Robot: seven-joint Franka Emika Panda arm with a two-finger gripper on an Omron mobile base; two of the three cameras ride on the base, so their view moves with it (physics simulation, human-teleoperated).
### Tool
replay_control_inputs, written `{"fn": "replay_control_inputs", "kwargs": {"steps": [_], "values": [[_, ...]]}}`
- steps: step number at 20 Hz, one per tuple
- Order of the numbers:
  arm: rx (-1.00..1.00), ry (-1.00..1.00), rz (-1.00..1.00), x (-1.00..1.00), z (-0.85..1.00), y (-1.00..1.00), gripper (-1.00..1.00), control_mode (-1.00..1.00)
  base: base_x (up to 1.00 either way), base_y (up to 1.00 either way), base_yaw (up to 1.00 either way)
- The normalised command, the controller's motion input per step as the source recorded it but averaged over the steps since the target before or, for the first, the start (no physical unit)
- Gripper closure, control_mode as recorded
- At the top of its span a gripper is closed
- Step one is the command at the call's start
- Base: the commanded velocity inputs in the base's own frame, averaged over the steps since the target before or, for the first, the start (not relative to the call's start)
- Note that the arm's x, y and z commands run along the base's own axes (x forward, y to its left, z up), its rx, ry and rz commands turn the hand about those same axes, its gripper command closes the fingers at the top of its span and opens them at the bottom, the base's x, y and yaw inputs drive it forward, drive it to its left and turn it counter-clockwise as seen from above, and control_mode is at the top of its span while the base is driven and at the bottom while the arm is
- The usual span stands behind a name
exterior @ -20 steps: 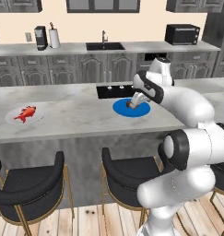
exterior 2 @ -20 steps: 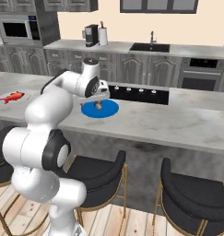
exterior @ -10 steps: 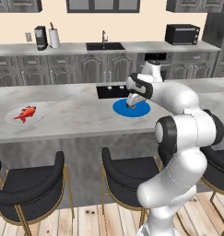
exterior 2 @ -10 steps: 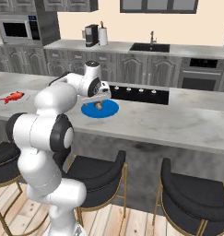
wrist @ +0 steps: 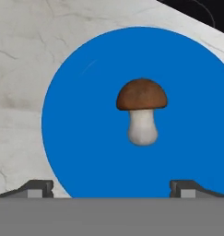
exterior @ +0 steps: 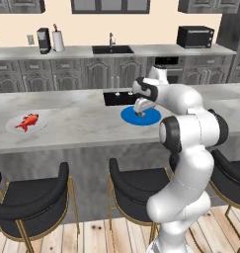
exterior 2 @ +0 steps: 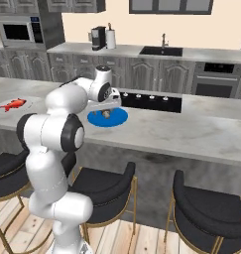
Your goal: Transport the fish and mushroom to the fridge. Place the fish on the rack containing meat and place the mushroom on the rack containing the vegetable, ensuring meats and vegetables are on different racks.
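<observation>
A small mushroom (wrist: 142, 115) with a brown cap and a pale stem lies on a round blue plate (wrist: 76, 115) on the island counter. My gripper (wrist: 112, 188) hangs just above it, open, its fingertips (wrist: 39, 186) spread wide on either side and nothing between them. From the base, the gripper (exterior: 140, 111) (exterior 2: 108, 106) points down over the blue plate (exterior: 129, 116) (exterior 2: 119, 118), with the mushroom (exterior 2: 106, 114) right below it. The red fish (exterior: 26, 121) (exterior 2: 12, 104) lies on a pale plate (exterior: 10, 127) far to the left. The fridge, its racks, the meat and the vegetable are out of view.
A black cooktop (exterior: 116, 97) (exterior 2: 151, 101) is set into the counter just behind the blue plate. Dark bar stools (exterior: 30, 197) (exterior 2: 211, 213) stand along the island's near side. At the back wall are a sink (exterior: 111, 49), a coffee machine (exterior: 43, 40) and a microwave (exterior: 195, 36).
The arm has folded so its elbow stands closer over the base, and the hand has shifted slightly over the blue plate. The jaws stayed open; the mushroom and the fish have not moved.
</observation>
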Motion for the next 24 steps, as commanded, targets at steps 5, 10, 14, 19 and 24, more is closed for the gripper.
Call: {"fn": "replay_control_inputs", "kwargs": {"steps": [5, 10, 14, 19, 24], "values": [[0.0, 0.04, 0.03, 0.19, -0.24, -0.06, -1.0, -1.0, 0.0, 0.0, 0.0], [0.0, 0.0, 0.04, 0.27, -0.19, 0.0, -1.0, -1.0, 0.0, 0.0, 0.0], [0.0, 0.0, 0.03, 0.14, -0.19, 0.0, -1.0, -1.0, 0.0, 0.0, 0.0], [0.0, 0.0, 0.01, 0.17, -0.18, 0.0, -1.0, -1.0, 0.0, 0.0, 0.0], [0.0, 0.0, 0.01, 0.18, -0.18, 0.0, -1.0, -1.0, 0.0, 0.0, 0.0]]}}
